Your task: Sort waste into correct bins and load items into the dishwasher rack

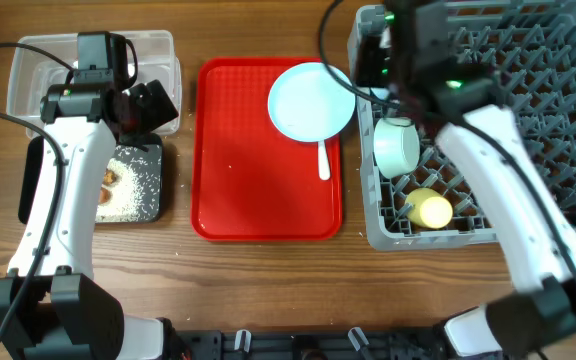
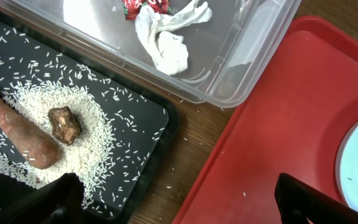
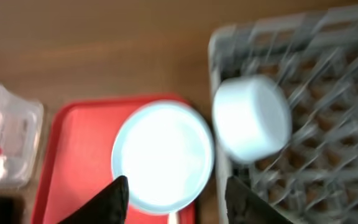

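Note:
The clear tub (image 1: pixel 158 50) holds the red-and-white wrapper (image 2: pixel 138 6) and white tissue (image 2: pixel 166 37). The black tray (image 1: pixel 158 190) holds rice (image 2: pixel 98 124), the carrot-like piece (image 2: pixel 17 130) and the brown lump (image 2: pixel 64 124). My left gripper (image 2: pixel 179 205) is open and empty, above the gap between the black tray and the red tray. The pale blue plate (image 1: pixel 311 100) and white spoon (image 1: pixel 323 160) lie on the red tray. The grey rack (image 1: pixel 528 120) holds a pale bowl (image 1: pixel 396 146) and the yellow cup (image 1: pixel 431 210). My right gripper (image 3: pixel 179 202) is open near the plate (image 3: pixel 163 155). Its view is blurred.
The flat red tray (image 1: pixel 248 170) lies in the middle between the bins and the rack. A few rice grains lie on it and on the wood beside the black tray. The right arm crosses over the rack's left part and hides some of it.

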Motion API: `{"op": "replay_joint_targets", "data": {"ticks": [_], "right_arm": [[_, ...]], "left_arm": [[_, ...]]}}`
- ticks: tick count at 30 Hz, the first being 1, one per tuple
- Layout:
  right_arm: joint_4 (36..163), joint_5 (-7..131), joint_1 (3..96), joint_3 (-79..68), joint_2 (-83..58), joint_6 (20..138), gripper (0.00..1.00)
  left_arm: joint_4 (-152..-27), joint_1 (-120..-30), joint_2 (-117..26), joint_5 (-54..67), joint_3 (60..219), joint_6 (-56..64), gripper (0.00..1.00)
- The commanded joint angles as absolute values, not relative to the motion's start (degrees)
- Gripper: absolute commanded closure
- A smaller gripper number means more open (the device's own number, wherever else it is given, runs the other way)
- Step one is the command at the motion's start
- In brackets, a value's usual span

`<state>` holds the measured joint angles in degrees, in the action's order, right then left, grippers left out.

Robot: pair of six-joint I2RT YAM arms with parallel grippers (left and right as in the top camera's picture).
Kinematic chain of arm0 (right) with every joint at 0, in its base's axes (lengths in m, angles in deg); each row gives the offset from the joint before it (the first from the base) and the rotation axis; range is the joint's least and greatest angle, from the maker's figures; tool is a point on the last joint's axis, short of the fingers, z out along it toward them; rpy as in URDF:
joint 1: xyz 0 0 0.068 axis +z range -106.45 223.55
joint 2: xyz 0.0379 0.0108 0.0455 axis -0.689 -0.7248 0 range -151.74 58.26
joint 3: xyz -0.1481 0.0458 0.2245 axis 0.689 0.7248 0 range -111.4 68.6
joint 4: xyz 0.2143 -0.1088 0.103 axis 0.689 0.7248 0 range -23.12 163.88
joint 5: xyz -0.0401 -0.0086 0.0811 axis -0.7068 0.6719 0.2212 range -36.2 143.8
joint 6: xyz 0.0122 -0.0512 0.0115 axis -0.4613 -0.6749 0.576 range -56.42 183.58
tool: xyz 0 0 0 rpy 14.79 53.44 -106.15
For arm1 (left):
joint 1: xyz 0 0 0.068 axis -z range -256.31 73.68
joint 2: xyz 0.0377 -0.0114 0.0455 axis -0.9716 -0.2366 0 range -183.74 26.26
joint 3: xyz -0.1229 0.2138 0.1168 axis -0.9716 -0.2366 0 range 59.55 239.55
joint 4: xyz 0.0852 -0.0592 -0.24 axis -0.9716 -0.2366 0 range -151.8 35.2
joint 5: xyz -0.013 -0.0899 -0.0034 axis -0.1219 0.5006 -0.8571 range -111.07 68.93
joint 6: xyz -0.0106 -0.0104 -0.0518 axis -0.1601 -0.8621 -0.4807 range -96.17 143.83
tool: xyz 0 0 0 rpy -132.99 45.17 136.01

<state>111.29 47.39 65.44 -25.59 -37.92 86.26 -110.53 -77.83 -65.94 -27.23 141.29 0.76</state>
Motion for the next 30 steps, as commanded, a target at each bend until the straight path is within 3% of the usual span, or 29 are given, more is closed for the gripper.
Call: {"op": "replay_joint_targets", "data": {"ticks": [1,4,8,11,19,30], "right_arm": [[112.4,49.8,70.3,-25.4,-46.4,95.5,0.36],[110.8,49.8,73.8,-25.4,-53.0,96.4,0.36],[105.0,49.3,76.9,-25.4,-59.5,84.2,0.37],[103.5,47.8,76.8,-25.4,-62.1,81.6,0.39],[98.7,48.1,76.5,-25.4,-67.1,88.1,0.54],[98.3,61.2,76.6,-25.4,-70.6,93.7,0.56]], "left_arm": [[-110.4,-78.2,-65.7,-27.6,142.0,1.1,0.0],[-110.4,-78.2,-65.7,-27.6,142.0,1.1,0.0],[-110.4,-78.2,-65.7,-27.6,142.0,1.1,0.0],[-110.4,-78.2,-65.7,-27.6,142.0,1.1,0.0],[-110.4,-78.2,-65.7,-27.6,142.0,1.1,0.0],[-110.4,-78.2,-65.7,-27.6,142.0,1.1,0.0]]}}
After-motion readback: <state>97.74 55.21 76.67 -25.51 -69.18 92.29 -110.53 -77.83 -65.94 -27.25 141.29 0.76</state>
